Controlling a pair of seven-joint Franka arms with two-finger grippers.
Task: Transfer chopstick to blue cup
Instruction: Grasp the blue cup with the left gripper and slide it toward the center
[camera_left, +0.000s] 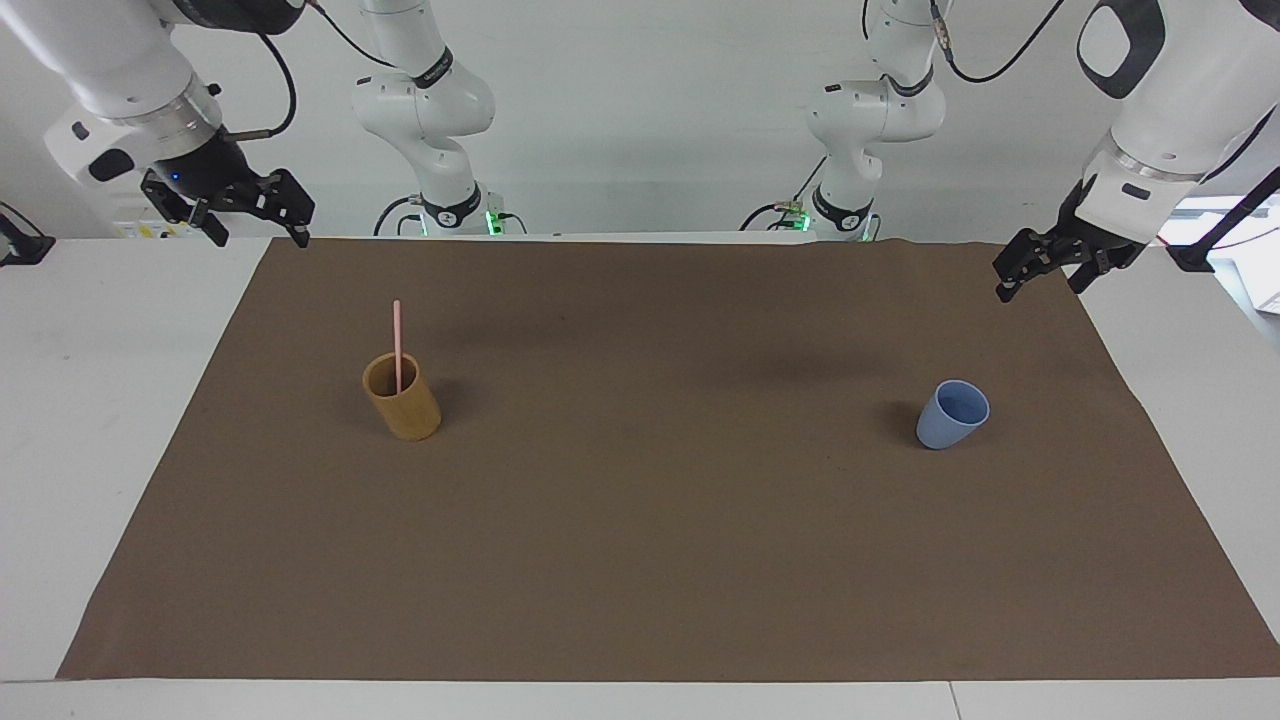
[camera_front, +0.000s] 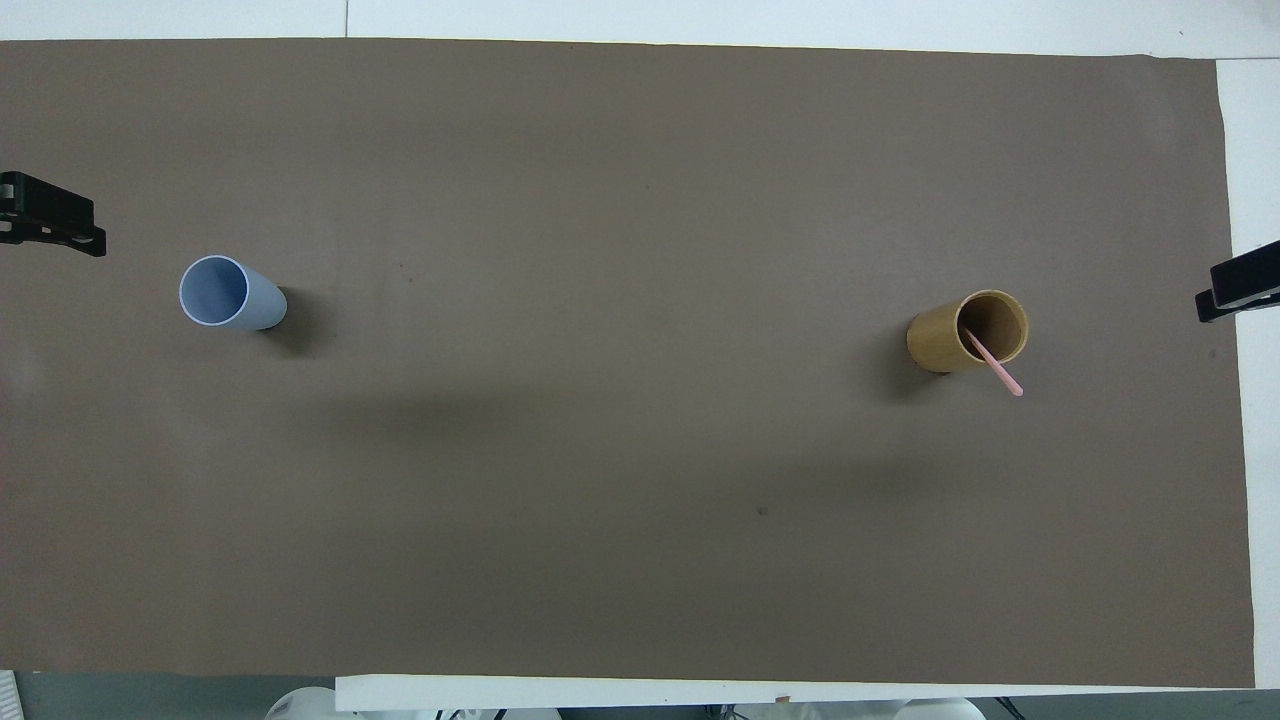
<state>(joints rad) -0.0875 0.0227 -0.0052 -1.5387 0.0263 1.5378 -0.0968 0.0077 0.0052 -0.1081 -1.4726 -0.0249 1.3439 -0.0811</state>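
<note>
A single pale pink chopstick (camera_left: 397, 335) stands in a tan wooden cup (camera_left: 408, 408) toward the right arm's end of the table. In the overhead view the chopstick (camera_front: 996, 364) leans over the tan cup's (camera_front: 940, 345) rim. The blue cup (camera_left: 951, 416) stands upright and empty toward the left arm's end; it also shows in the overhead view (camera_front: 226, 293). My right gripper (camera_left: 258, 232) hangs open and empty over the mat's edge at its own end. My left gripper (camera_left: 1038, 288) hangs open and empty over the mat's edge at its own end. Both arms wait.
A brown mat (camera_left: 640, 540) covers most of the white table (camera_left: 80, 400). The two cups are the only things on it, far apart. In the overhead view only the tips of the left gripper (camera_front: 50, 215) and right gripper (camera_front: 1240, 288) show at the edges.
</note>
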